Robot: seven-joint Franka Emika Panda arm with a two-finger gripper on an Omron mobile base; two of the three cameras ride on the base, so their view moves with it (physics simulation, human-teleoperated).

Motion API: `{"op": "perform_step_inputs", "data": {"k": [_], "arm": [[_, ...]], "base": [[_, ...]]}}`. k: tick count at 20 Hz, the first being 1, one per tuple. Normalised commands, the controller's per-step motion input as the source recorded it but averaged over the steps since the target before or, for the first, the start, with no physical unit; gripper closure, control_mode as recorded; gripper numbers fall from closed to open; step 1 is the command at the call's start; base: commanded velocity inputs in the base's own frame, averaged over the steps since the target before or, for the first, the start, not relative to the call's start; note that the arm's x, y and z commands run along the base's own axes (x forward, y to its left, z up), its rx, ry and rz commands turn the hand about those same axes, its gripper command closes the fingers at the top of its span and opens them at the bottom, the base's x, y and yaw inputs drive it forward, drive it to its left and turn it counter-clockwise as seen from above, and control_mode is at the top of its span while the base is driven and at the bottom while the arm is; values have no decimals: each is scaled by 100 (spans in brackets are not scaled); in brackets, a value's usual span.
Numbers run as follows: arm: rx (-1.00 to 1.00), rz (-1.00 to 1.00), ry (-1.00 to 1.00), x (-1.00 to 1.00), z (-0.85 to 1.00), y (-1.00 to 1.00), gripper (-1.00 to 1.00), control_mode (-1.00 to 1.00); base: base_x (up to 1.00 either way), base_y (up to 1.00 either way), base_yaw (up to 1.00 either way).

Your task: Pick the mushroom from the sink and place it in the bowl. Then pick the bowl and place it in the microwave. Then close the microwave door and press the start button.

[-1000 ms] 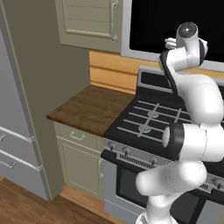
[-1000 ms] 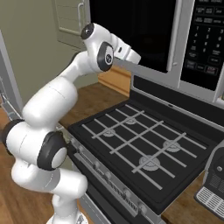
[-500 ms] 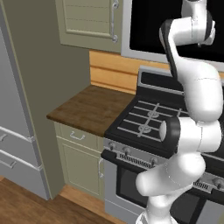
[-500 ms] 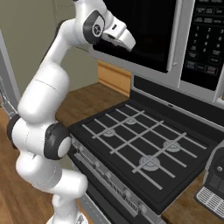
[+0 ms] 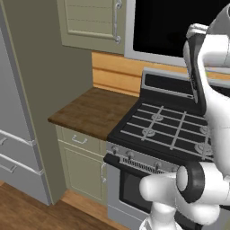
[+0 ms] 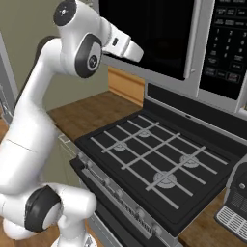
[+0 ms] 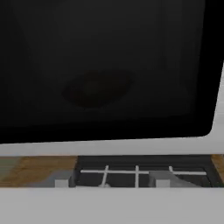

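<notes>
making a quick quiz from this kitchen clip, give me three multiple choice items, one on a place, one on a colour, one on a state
1. Where is the wooden counter relative to the stove in the left base view?
A. left of it
B. right of it
C. above it

2. What colour is the microwave door window?
A. white
B. black
C. green

3. What state is the microwave door in?
A. wide open
B. removed
C. closed

Answers: 1 A, the counter adjoins the stove's left side. 2 B, the glass is dark throughout. 3 C, the door sits flush beside the control panel.
</notes>
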Motion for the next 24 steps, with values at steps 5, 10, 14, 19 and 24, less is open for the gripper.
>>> {"op": "perform_step_inputs", "data": {"k": [5,10,14,19,24], "arm": [[-14,12,-19,-100,0,8,100,-100],[-22,4,-24,-99,-1,0,100,-100],[-25,0,-26,-51,-10,-11,100,-100],[-14,0,-3,-25,-8,-29,100,-100],[-1,-8,-4,-23,2,-44,100,-100]], "base": [[0,0,0],[0,0,0],[0,0,0],[0,0,0],[0,0,0]]}}
